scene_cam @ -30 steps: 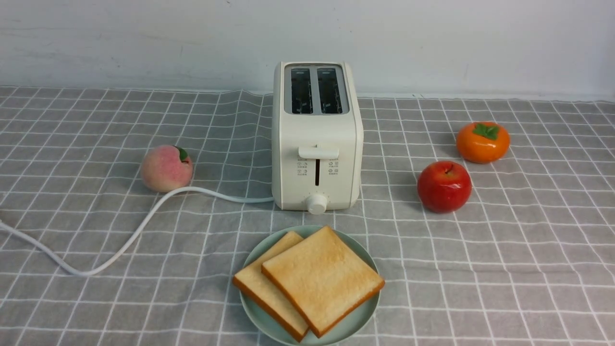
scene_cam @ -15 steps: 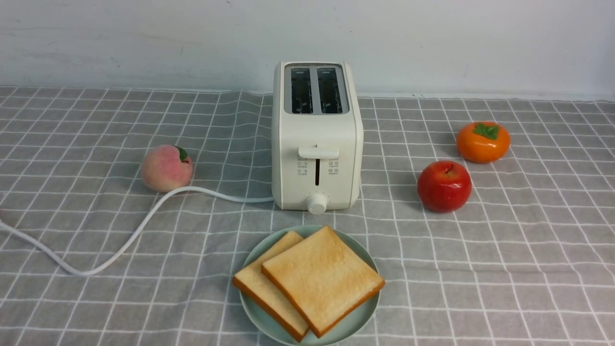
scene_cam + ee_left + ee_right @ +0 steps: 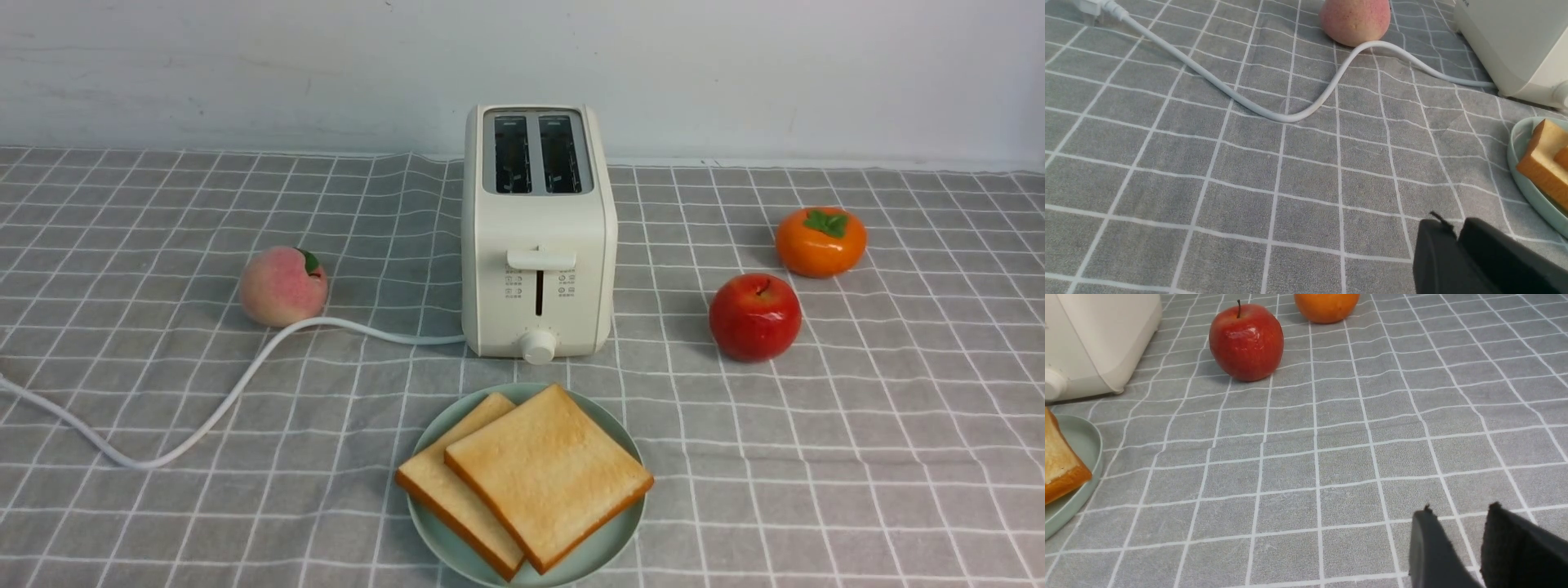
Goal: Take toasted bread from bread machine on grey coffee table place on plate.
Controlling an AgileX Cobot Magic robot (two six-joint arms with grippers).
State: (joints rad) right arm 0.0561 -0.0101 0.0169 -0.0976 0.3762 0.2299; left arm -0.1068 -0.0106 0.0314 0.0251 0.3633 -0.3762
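Note:
Two slices of toasted bread lie overlapping on the mint-green plate: the upper slice partly covers the lower slice. The plate stands just in front of the cream-white bread machine, whose two slots look dark and empty. All rest on the grey coffee table. Neither gripper shows in the front view. In the left wrist view my left gripper is shut and empty, left of the plate. In the right wrist view my right gripper is slightly open and empty, right of the plate.
A peach sits left of the bread machine, with the white cord curving past it to the left edge. A red apple and an orange persimmon sit to the right. A white wall runs behind.

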